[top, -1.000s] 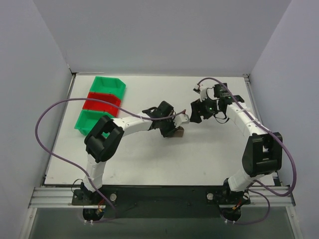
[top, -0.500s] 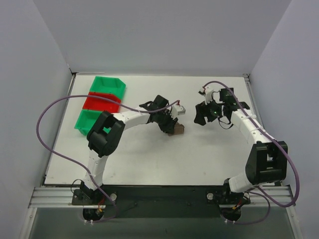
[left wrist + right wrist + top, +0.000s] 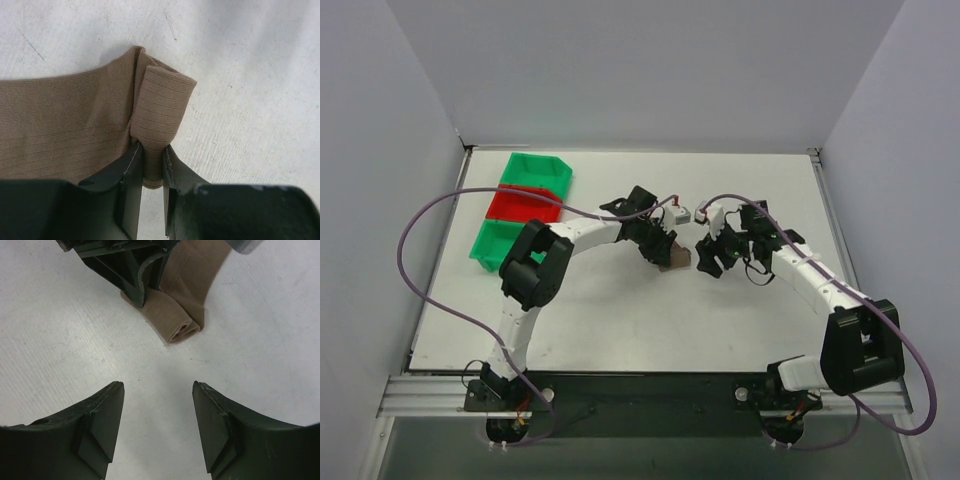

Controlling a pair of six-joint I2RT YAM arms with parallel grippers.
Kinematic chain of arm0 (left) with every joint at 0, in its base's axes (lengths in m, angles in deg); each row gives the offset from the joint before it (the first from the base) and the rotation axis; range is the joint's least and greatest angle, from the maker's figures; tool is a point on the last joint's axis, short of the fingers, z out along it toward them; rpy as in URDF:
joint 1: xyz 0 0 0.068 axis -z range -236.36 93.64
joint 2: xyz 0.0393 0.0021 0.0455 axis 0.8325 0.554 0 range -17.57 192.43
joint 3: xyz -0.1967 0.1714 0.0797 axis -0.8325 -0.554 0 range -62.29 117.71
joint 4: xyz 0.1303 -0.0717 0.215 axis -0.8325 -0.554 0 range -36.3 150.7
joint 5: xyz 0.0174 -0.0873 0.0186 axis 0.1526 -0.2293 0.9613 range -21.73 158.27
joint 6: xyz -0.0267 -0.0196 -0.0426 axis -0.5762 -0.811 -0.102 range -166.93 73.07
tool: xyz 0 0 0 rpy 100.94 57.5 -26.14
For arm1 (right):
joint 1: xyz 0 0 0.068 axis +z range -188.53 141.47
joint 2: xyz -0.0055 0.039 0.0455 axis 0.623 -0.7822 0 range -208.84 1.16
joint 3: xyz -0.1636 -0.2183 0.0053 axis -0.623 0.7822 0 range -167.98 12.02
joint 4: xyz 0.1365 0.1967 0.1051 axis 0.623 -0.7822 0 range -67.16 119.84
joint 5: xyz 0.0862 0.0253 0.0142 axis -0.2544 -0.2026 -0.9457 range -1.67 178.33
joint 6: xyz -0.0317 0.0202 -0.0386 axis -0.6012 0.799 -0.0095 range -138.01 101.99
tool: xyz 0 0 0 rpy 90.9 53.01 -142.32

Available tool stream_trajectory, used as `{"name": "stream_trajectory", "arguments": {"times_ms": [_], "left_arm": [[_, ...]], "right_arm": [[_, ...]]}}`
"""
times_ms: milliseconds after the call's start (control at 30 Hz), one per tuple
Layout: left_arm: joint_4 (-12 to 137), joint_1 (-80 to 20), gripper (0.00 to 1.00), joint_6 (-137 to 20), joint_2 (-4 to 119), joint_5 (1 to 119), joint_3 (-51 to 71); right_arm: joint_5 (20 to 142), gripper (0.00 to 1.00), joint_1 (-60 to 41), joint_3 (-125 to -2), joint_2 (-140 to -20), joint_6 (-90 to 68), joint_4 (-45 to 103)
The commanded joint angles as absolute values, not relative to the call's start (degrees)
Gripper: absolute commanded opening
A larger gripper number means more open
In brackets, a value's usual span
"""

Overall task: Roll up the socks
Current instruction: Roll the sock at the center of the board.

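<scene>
Socks: we see one tan-brown ribbed knit sock [image 3: 70, 125] flat on the white table [image 3: 250, 75], its end tightly rolled. Our black left gripper [image 3: 152, 150] pinches that roll; facing it, our black right gripper [image 3: 157, 387] hangs with jaws apart.

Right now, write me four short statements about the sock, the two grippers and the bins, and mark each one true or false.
1. The left gripper is clamped on the rolled end of the sock. True.
2. The right gripper grips the sock too. False: its jaws are open and empty, short of the sock.
3. The sock lies in the red bin. False: it lies on the table, apart from the bins.
4. The red bin sits between two green bins. True.
</scene>
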State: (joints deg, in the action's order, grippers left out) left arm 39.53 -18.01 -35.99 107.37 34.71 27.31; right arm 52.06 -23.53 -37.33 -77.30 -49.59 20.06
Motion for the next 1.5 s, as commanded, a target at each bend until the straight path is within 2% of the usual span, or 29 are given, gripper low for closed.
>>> {"name": "stream_trajectory", "arguments": {"times_ms": [0, 500, 933, 1467], "left_arm": [[31.26, -18.56, 0.00, -36.12, 114.61, 41.73, 25.78], [27.05, -19.35, 0.00, -36.73, 118.74, 39.18, 29.73], [24.31, -20.06, 0.00, -36.65, 121.29, 36.89, 32.46], [24.67, -19.97, 0.00, -36.56, 121.29, 37.42, 32.28]], "right_arm": [[52.38, 0.57, -21.14, -36.41, -75.22, -53.52, 23.95], [72.94, 0.59, -5.85, -34.04, -78.82, -63.27, 27.81], [82.00, 0.61, -2.76, -31.75, -87.26, -69.52, 38.62], [85.34, 0.60, -2.59, -31.49, -93.32, -72.76, 46.35]]}}
